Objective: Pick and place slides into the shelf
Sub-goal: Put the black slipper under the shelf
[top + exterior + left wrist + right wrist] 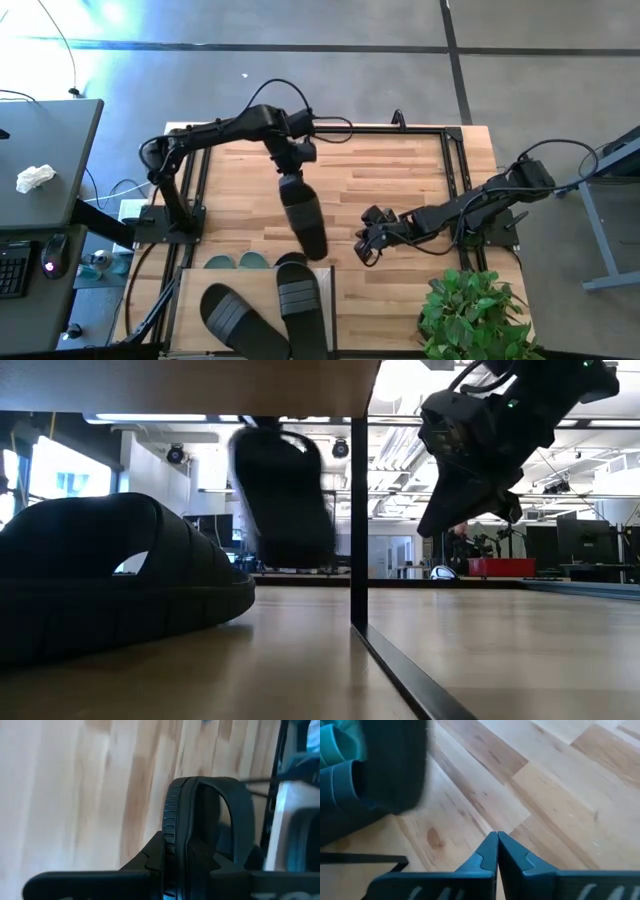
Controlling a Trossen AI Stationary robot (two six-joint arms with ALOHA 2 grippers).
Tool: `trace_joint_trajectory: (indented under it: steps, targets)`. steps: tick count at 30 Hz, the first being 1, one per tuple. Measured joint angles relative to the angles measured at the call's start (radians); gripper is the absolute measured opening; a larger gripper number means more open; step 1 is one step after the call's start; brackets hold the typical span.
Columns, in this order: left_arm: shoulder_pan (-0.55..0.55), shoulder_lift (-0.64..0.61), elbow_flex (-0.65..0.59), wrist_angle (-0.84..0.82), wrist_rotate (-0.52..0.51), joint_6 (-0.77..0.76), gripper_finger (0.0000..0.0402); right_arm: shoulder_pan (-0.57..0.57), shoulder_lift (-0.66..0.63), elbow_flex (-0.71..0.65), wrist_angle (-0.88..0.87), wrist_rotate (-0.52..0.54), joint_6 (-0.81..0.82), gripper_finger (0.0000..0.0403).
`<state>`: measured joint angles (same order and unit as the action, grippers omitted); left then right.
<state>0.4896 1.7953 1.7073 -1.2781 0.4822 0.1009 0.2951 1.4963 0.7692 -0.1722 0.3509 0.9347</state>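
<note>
My left gripper (292, 182) is over the middle of the table, shut on a black slide (305, 220) that reaches toward the shelf (190, 300) at the near edge. In the low view this slide (285, 495) is in the air, tilted. Two more black slides (240, 320) (302, 300) lie on the shelf's top board. The toes of the sage-green slides (240, 262) stick out from under that board. Another black slide (100, 580) rests on its sole under the board (200, 385). My right gripper (362, 248) is shut and holds nothing, above the table to the right of the held slide. My left gripper pinches the black slide by one end of its sole (172, 827), one finger (155, 857) on each flat face. The fingers come from above and the far side, lying along the slide. The slide is lifted clear and hangs slanting down toward the shelf, strap (240, 805) to one side.
A dark metal frame (455, 170) runs around the tabletop, and a shelf post (358, 520) stands close beside the held slide. A potted plant (470, 310) sits at the near right corner. Bare wood (390, 170) lies between the arms.
</note>
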Motion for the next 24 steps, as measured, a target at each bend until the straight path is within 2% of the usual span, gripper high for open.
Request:
trace_joint_trajectory:
  steps: [5,12,15,24]
  targets:
    - [-0.007,0.033,0.003,-0.093,-0.001,0.024,0.0031,0.000,0.000,0.000,-0.004,-0.009,0.000,0.0000]
    - [-0.060,0.082,0.003,-0.086,-0.006,0.043,0.0031,0.000,0.000,0.000,-0.002,-0.015,0.000,0.0000]
    - [-0.088,0.102,0.003,-0.048,-0.049,0.038,0.0031,0.000,0.000,0.001,0.002,-0.015,0.003,0.0000]
    - [-0.127,0.107,0.003,0.083,0.008,0.063,0.0031,0.000,0.000,0.002,0.005,0.008,-0.001,0.0000]
